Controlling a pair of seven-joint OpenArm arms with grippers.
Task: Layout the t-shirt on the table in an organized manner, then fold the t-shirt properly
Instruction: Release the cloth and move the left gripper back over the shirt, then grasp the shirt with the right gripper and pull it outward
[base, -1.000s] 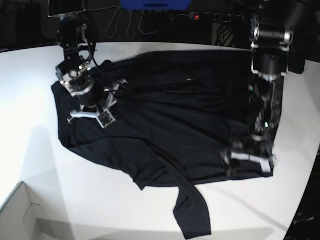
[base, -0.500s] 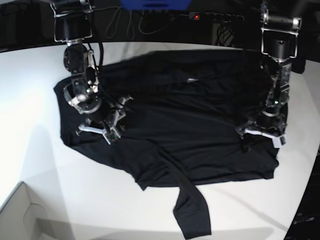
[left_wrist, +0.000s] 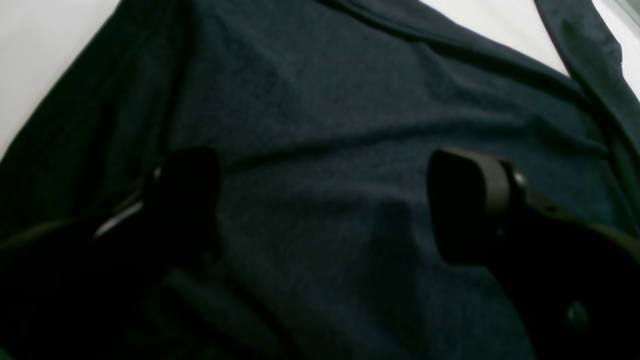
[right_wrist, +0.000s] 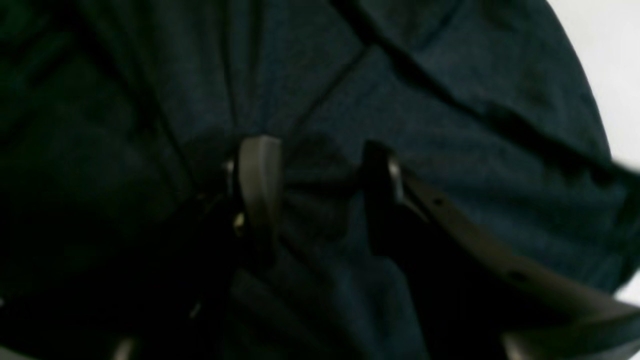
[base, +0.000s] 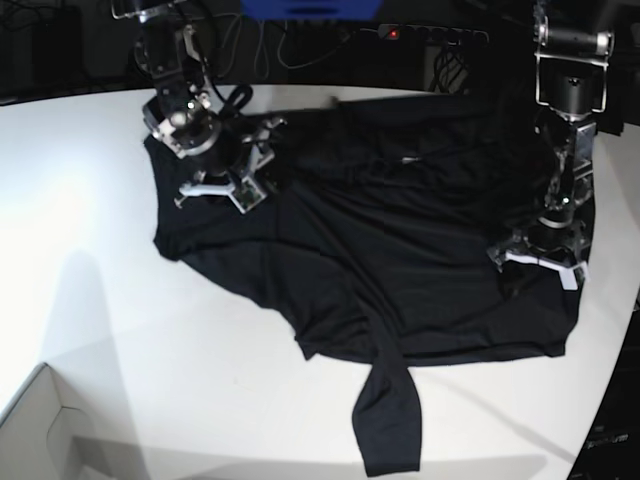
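Left wrist view: the left gripper (left_wrist: 320, 205) hangs over the plain black long-sleeved t-shirt of soft thin fabric (left_wrist: 350, 100), its jaws spread wide with nothing between them; bare white desk (left_wrist: 35, 45) shows at 10 o'clock.

Right wrist view: the right gripper (right_wrist: 320, 190) has its jaws partly apart with nothing between them; the cloth lies below.

Base view: the t-shirt (base: 380, 250) lies rumpled across the middle of the large smooth white desk (base: 100, 300), one sleeve trailing toward 6 o'clock. The right gripper (base: 215, 185) sits at 10 o'clock, the left gripper (base: 535, 258) at 3 o'clock. Risk: a one-sided pull would likely drag the thin fabric into deeper creases, or toward the desk's curved edge at right. A white cardboard box corner (base: 40, 430) at 7 o'clock and cables (base: 250, 50) at 12 o'clock lie clear of the shirt.
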